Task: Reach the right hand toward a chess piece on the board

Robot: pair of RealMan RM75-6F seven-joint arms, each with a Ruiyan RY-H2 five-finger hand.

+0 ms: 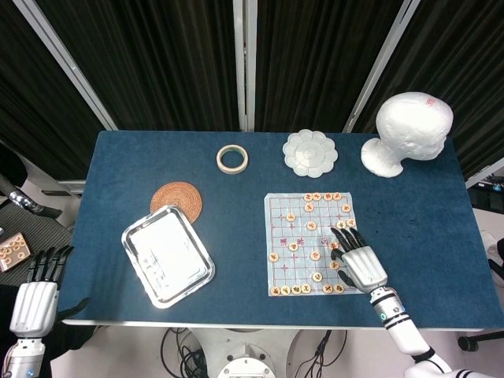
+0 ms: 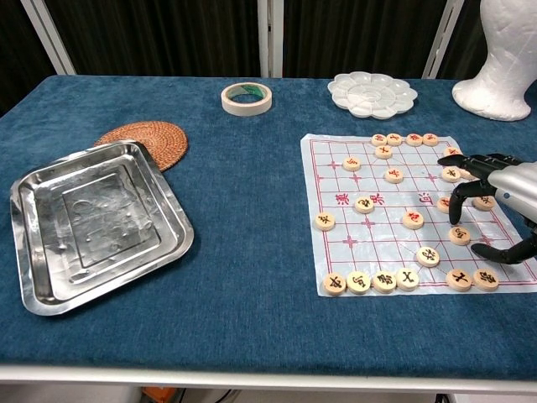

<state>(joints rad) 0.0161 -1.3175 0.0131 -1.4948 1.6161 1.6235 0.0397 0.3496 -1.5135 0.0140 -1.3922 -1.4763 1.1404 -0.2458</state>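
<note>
Chess piece [image 2: 460,235], round wooden disc, lower right on plastic board [image 2: 369,243] near counter [image 2: 252,319] edge. Right hand [image 2: 503,201] arched above, fingers apart, empty. Left hand [image 1: 35,295] off-counter, lower left, fingers straight.

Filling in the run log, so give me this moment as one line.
right robot hand: over board's right side, fingers curled above a piece, nothing held | left robot hand: off table, idle | chess board: flat on table
</note>
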